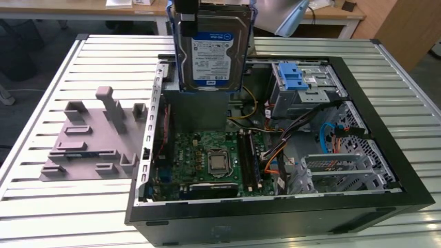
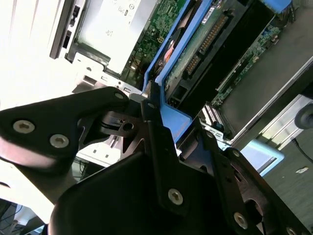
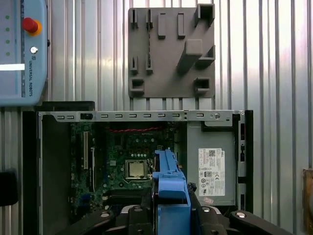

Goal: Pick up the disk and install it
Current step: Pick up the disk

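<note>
The disk (image 1: 210, 51), a silver hard drive with a blue-and-white label in a blue carrier frame, hangs upright above the far left part of the open computer case (image 1: 386, 155). My gripper (image 1: 206, 10) is shut on its top end. In the second wrist view the black fingers (image 2: 151, 127) clamp the blue frame of the disk (image 2: 195, 54), whose green circuit side shows. The first wrist view looks down along the blue edge of the disk (image 3: 170, 178), with my gripper (image 3: 171, 208) around it, over the motherboard (image 3: 132, 161).
Inside the case, a drive bay with a bright blue latch (image 1: 293, 77) sits at the far right, above loose cables (image 1: 289, 139). A grey metal box (image 3: 210, 161) lies beside the motherboard. A grey fixture plate (image 1: 90, 139) rests on the slatted table (image 1: 55, 206). A teach pendant (image 3: 22, 49) lies nearby.
</note>
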You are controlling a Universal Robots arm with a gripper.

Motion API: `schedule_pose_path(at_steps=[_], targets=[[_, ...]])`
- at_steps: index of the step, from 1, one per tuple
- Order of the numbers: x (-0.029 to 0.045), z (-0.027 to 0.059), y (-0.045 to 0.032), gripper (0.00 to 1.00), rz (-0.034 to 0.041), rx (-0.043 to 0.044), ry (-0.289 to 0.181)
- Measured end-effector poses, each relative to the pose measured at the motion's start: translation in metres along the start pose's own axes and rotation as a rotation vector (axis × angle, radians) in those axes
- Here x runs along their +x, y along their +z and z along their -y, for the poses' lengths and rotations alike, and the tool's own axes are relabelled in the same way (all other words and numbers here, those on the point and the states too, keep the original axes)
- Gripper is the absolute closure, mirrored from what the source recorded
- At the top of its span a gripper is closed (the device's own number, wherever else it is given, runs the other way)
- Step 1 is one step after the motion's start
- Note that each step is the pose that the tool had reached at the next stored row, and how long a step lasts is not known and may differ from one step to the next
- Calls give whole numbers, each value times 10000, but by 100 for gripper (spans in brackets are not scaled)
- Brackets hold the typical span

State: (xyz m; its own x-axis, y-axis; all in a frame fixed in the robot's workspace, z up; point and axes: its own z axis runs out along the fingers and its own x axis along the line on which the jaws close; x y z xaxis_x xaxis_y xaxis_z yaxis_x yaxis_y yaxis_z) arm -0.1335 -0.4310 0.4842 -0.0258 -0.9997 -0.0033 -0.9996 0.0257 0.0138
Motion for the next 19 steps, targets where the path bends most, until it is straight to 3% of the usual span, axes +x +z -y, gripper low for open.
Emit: schedule_pose_path(at_steps=[8, 13, 19], targets=[[-5, 230, -2, 64, -1, -35, -1], [-7, 305, -3, 64, -3, -35, 1], [-8, 322, -26, 64, -2, -35, 2]])
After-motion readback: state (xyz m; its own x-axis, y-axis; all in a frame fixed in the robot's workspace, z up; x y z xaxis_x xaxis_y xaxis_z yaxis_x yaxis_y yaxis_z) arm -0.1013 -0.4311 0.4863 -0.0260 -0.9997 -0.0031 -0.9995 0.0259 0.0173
